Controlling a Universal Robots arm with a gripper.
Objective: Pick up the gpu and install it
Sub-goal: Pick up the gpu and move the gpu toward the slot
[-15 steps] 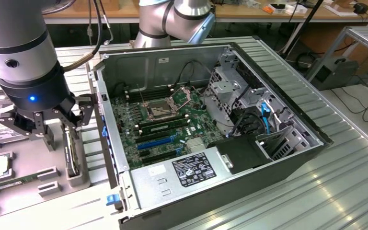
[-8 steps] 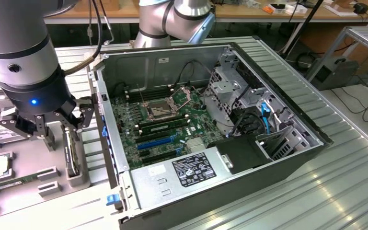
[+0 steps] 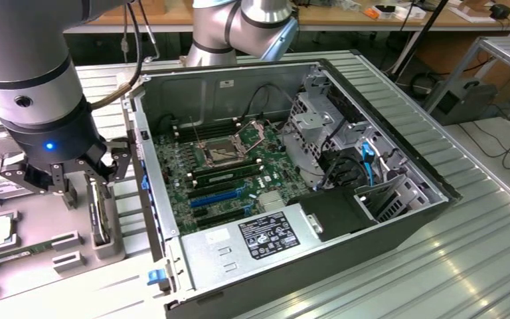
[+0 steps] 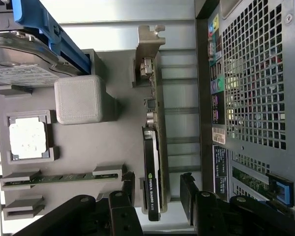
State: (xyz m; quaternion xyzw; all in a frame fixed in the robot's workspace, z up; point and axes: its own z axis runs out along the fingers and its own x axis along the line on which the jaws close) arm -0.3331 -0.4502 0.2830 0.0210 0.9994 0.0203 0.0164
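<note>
The arm (image 3: 38, 86) is hanging at the exterior view's left beside the open computer case (image 3: 264, 153), pointing its gripper (image 4: 156, 189) down at the grey tray (image 4: 123, 142). The gripper is standing open and holding nothing, its fingers (image 4: 188, 194) flanking one end of the gpu (image 4: 152, 152) with a gap on each side. The gpu is standing on edge in the tray, its long axis running parallel to the case's perforated panel, its silver bracket (image 4: 148, 49) pointing away from the gripper.

GPU (image 4: 152, 167) on edge in tray (image 4: 119, 142), beside PC case (image 4: 255, 88).
</note>
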